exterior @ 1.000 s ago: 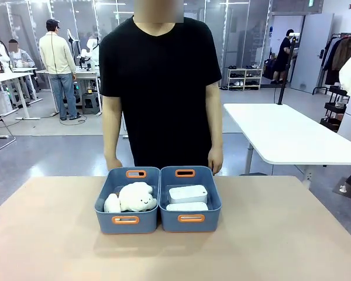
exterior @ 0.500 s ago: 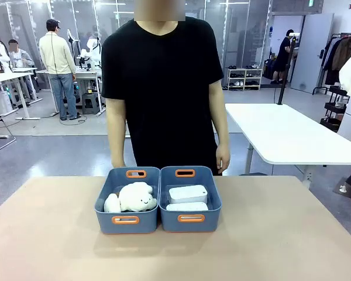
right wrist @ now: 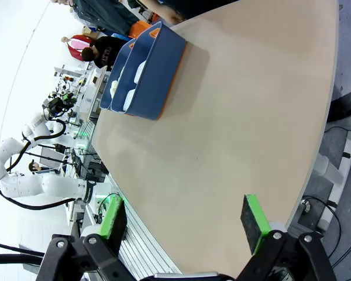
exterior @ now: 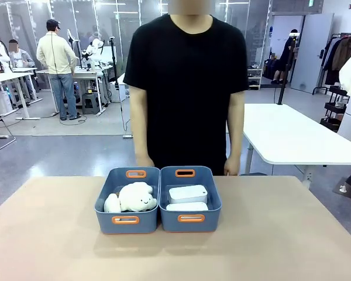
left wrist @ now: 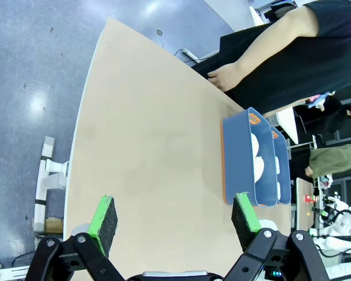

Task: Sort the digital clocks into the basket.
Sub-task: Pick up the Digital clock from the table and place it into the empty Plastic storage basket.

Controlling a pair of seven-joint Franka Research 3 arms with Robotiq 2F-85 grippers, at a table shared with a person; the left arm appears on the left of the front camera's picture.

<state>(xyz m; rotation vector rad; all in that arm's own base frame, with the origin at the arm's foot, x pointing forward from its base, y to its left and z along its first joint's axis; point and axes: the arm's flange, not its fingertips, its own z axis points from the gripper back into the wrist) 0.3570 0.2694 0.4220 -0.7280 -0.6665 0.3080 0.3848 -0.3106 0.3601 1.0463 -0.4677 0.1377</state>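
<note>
Two white digital clocks lie in the right-hand blue-grey basket at the table's middle, one behind the other. In the right wrist view the same basket sits far ahead, with white clock edges showing over its rim. My right gripper hangs open above the table's near edge with nothing between its fingers. Near the table's left side my left gripper is open and holds nothing, well away from the bins.
An identical bin touches the basket's left side and holds white plush toys. A person in a black shirt stands at the far edge behind the bins, hands hanging low. Bare tabletop surrounds the bins.
The person has stepped towards picture right behind the bins. The bins, clocks and plush toys have not moved.
</note>
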